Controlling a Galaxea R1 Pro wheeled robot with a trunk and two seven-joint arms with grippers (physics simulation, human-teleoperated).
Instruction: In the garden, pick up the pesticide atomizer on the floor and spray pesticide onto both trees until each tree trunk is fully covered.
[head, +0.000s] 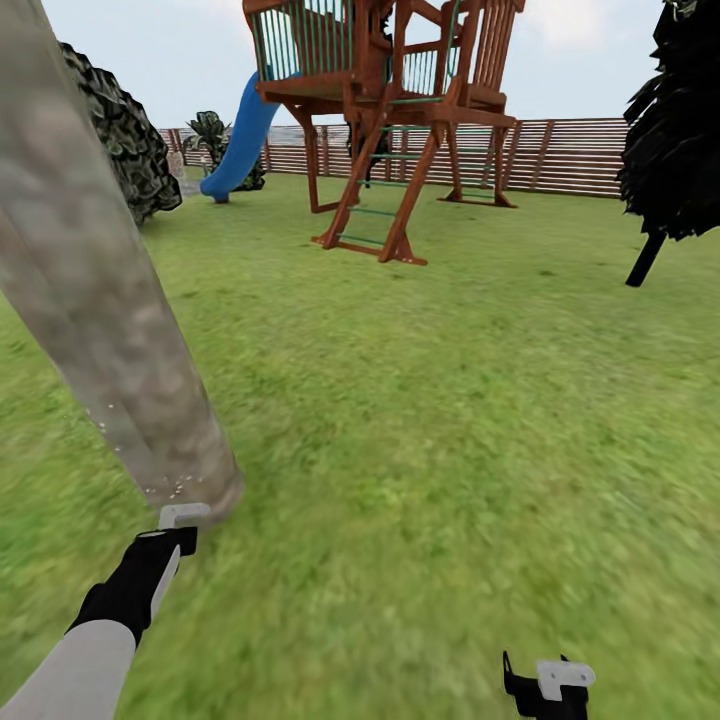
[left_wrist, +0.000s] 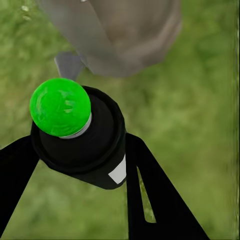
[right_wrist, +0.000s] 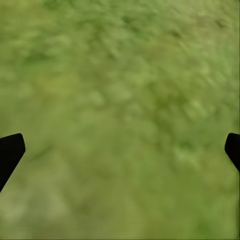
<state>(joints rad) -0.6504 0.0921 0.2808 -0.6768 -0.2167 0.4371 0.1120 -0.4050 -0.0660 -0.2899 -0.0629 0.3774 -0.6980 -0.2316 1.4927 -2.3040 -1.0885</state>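
The pesticide atomizer (left_wrist: 97, 147) is a small black bottle with a white label; its round top glows green. My left gripper (left_wrist: 82, 167) is shut on it, one black finger on each side. In the head view the left gripper (head: 180, 525) hangs low, right by the foot of a thick grey-brown tree trunk (head: 95, 300) at the left. Tiny white pesticide specks (head: 104, 421) dot the trunk's lower part. The trunk's base (left_wrist: 125, 35) stands just beyond the bottle. My right gripper (head: 555, 685) is open over bare grass, its fingertips (right_wrist: 10, 152) wide apart.
Green lawn (head: 450, 400) stretches ahead. A wooden playset (head: 390, 120) with a blue slide (head: 240, 140) stands at the back before a slatted fence (head: 570, 155). A dark-leaved thin-stemmed tree (head: 670, 130) is at the right, a dark bush (head: 125, 140) at the left.
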